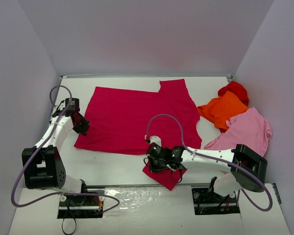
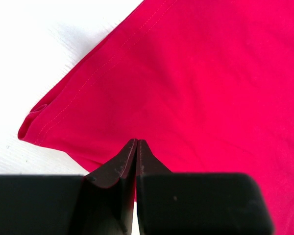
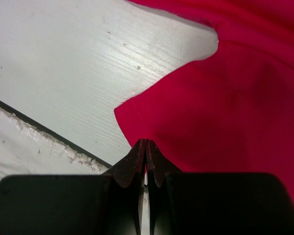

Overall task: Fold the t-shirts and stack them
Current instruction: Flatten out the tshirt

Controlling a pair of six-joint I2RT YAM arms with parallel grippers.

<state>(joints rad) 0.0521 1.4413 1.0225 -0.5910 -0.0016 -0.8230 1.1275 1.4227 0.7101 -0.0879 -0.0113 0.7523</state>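
The left fingers are pressed together with no gap between the tips. They hover at the edge of the crimson shirt, close to a corner of its stitched hem. Whether any cloth is caught between them cannot be told. The right fingers are pressed together too, their tips touching the corner of a short sleeve of the same shirt. Here again it is unclear whether they pinch the cloth. Bare white counter shows to the left of that sleeve.

From above, the crimson shirt lies spread flat across the middle of the counter, hem to the left, one sleeve pointing far and the other near. The left fingers hover at its left edge, and the right fingers are at the near sleeve, by the near edge of the counter. At the far right lie three other shirts, loosely bunched and touching: a bright red shirt farthest, an orange shirt just in front of it, and a pink shirt nearest.
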